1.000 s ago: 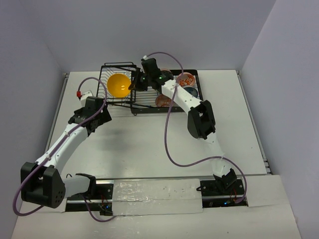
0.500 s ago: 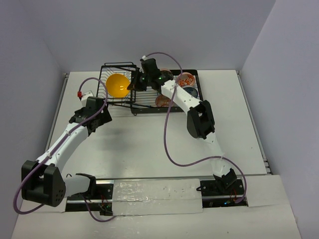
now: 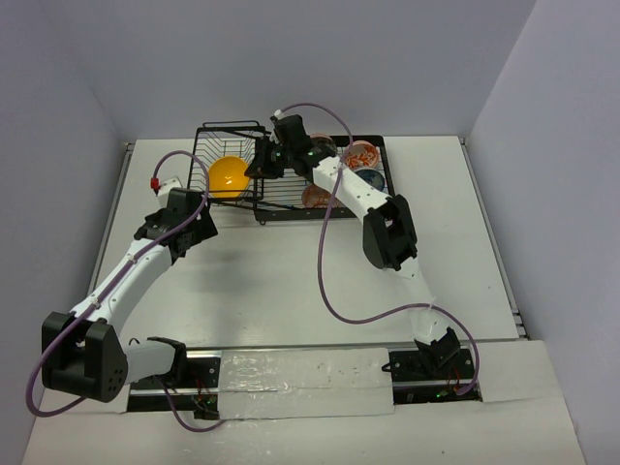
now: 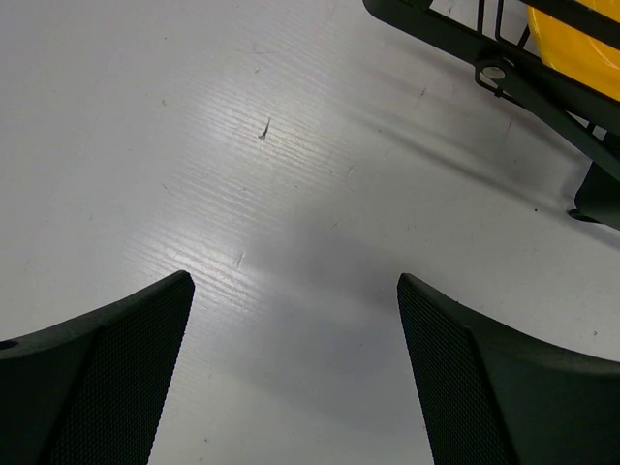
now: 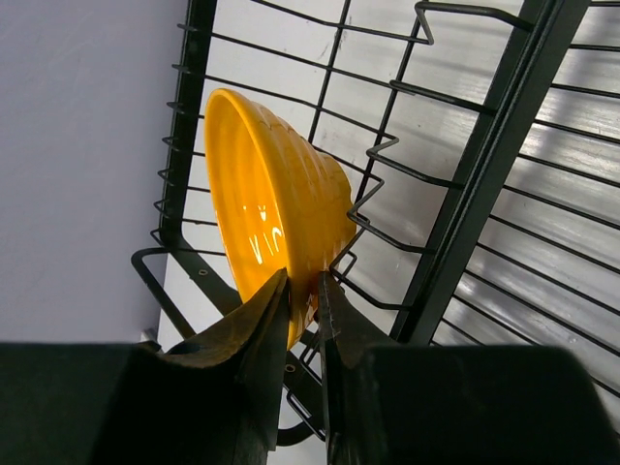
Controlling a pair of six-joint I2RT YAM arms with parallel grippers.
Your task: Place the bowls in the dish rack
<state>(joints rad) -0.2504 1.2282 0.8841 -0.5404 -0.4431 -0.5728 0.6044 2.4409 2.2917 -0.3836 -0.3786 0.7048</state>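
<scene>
Right tool point(image 5: 302, 281) on one yellow bowl point(image 5: 271, 194), within dish rack point(image 5: 489, 145).

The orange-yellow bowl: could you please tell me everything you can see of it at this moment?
The orange-yellow bowl is plain, glossy and round, ceramic-looking, with faint ridges on its outer wall. It stands tilted on edge in the basket section at the left end of the black wire dish rack, its outer wall seemingly against the wires. The right gripper is slightly open around its rim, one finger inside and one outside. Nothing lies in it.
</scene>
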